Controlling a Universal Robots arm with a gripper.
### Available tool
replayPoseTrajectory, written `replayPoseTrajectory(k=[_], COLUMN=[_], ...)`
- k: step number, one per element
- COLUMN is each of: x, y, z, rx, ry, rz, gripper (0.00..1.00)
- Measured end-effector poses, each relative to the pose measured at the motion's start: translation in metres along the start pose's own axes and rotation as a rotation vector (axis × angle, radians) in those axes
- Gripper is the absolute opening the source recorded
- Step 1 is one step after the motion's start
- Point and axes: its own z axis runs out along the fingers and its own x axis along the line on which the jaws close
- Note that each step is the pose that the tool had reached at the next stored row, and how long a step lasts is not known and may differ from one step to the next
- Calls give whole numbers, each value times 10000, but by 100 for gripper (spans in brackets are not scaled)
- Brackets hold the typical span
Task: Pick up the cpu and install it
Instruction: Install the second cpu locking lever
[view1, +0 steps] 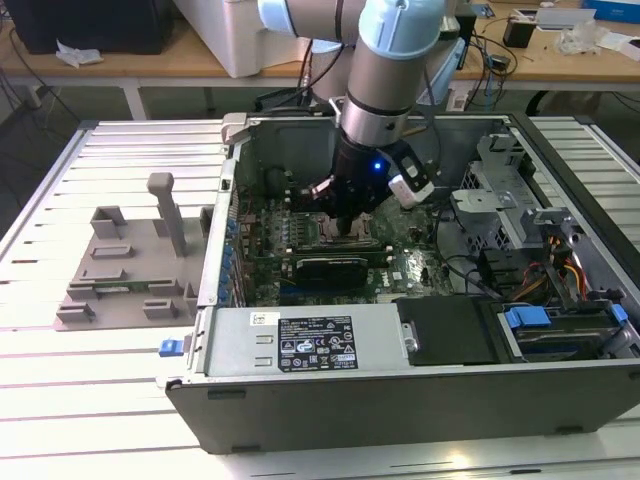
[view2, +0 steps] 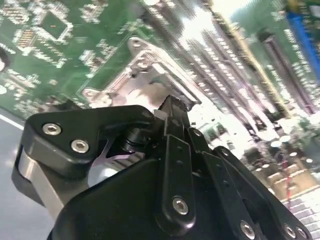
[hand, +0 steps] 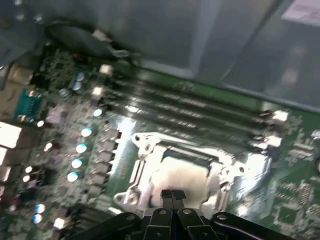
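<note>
In the first wrist view the jaws (hand: 172, 196) are pressed together, tips meeting with nothing between them, just over the near edge of the socket frame (hand: 145, 150). The cpu (hand: 181, 175) lies flat inside that frame (silver top up), apart from the tips. Beyond it run the memory slots (hand: 200, 112) on the green motherboard (hand: 295, 190).

We saw a white slatted table (view1: 100, 400) carrying an open grey computer case (view1: 400, 400), which lay on its side toward the exterior view's right; a grey moulded fixture tray (view1: 130, 270) with upright posts rested directly on the slats toward the exterior view's left, just beside the case
</note>
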Motion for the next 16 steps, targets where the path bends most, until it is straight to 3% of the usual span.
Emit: replayPoseTrajectory(k=[1, 2, 3, 4, 10, 13, 16], x=[2, 7, 11, 23, 54, 75, 81], y=[9, 14, 18, 27, 51, 68, 72], z=[-41, -98, -144, -260, -564, -781, -839], rx=[93, 102, 102, 102, 102, 103, 100], ry=[27, 30, 30, 29, 29, 29, 28], rz=[10, 10, 10, 11, 11, 11, 11], gripper=[11, 11, 11, 11, 11, 11, 11])
